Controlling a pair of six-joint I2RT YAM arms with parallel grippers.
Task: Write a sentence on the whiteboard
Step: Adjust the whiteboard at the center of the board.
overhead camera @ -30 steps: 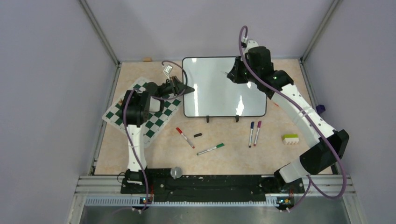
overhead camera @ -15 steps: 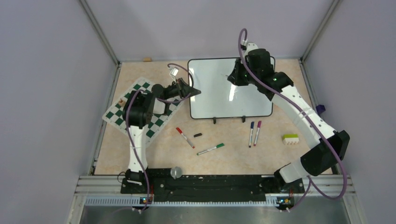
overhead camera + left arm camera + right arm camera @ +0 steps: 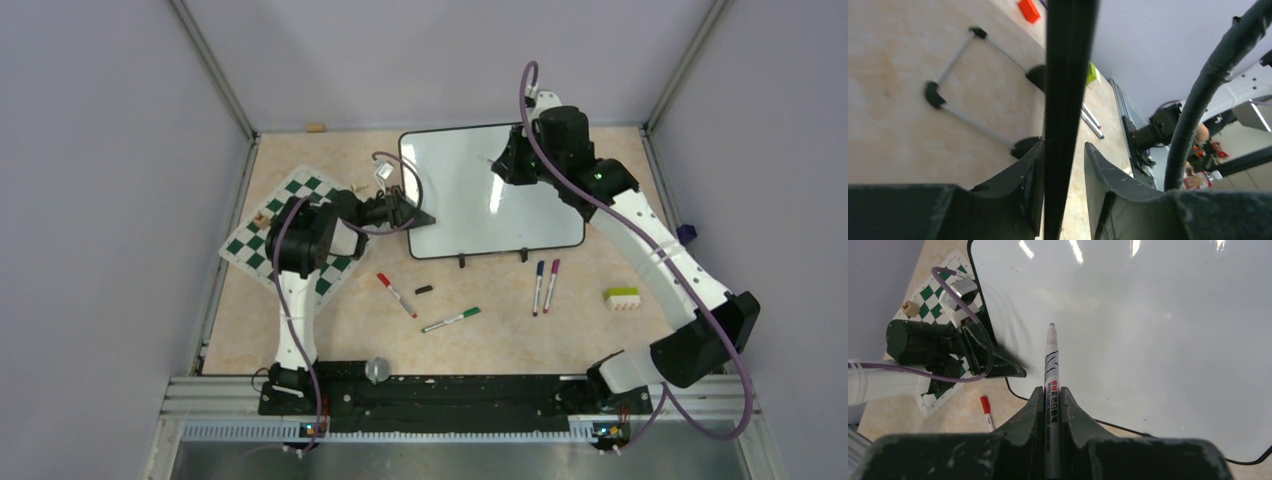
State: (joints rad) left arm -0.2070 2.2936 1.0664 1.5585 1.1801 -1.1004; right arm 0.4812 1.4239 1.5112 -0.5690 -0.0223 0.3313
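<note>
At the far edge of the table (image 3: 330, 330): whiteboard (image 3: 480, 190), its two black feet on its near side
Left gripper (image 3: 422, 217): at the board's left edge, close to the near-left corner; jaws a little apart astride the thin black frame, with a gap on one side
Right gripper (image 3: 497, 160): clenched on a black marker (image 3: 1051, 370), tip pointing at the board's far half; contact cannot be told
Chess mat (image 3: 300, 200): left of the board, under the left arm
Green pen (image 3: 450, 319): between the board and the table's near edge

Whiteboard (image 3: 470, 215) behind loose markers (image 3: 450, 319), chess mat (image 3: 245, 246) to its left.
</note>
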